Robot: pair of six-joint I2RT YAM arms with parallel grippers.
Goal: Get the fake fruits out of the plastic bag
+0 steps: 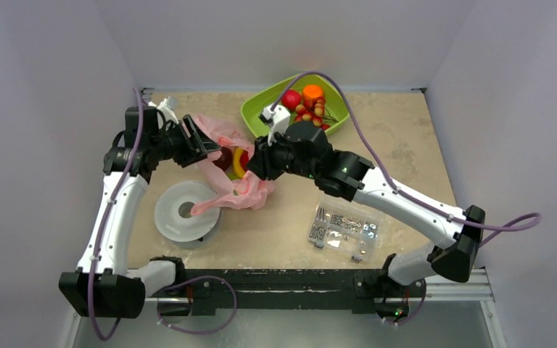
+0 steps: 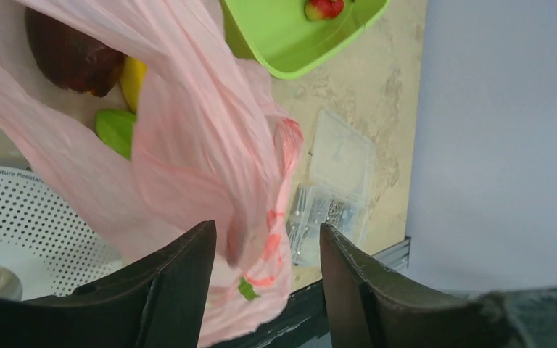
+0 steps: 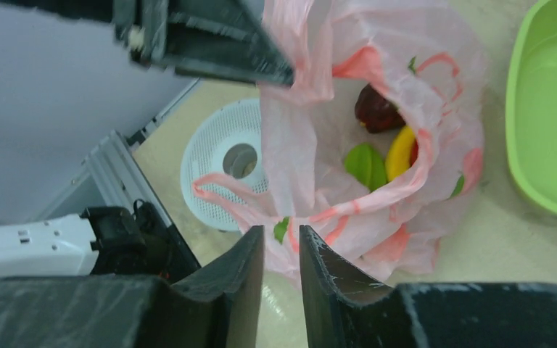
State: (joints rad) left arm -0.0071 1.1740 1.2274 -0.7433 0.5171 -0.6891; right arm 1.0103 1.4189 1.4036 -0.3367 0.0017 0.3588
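Note:
The pink plastic bag (image 1: pixel 250 190) lies open at the table's middle left. Inside it I see a dark red fruit (image 3: pixel 377 109), a yellow fruit (image 3: pixel 400 152) and a green one (image 3: pixel 366 165). My left gripper (image 1: pixel 207 145) is at the bag's far left rim. Its jaws stand wide open in the left wrist view (image 2: pixel 268 232), with a raised fold of the bag (image 2: pixel 210 145) between them. My right gripper (image 1: pixel 250 174) is at the bag's right rim. Its jaws (image 3: pixel 281 230) are a narrow gap apart, with the rim just at the tips.
A green bowl (image 1: pixel 261 109) at the back holds a red apple (image 1: pixel 290 99), an orange (image 1: pixel 312 92) and several small red fruits. A white perforated disc (image 1: pixel 181 210) lies left of the bag, under one handle. A clear box of small parts (image 1: pixel 344 228) sits near the front right.

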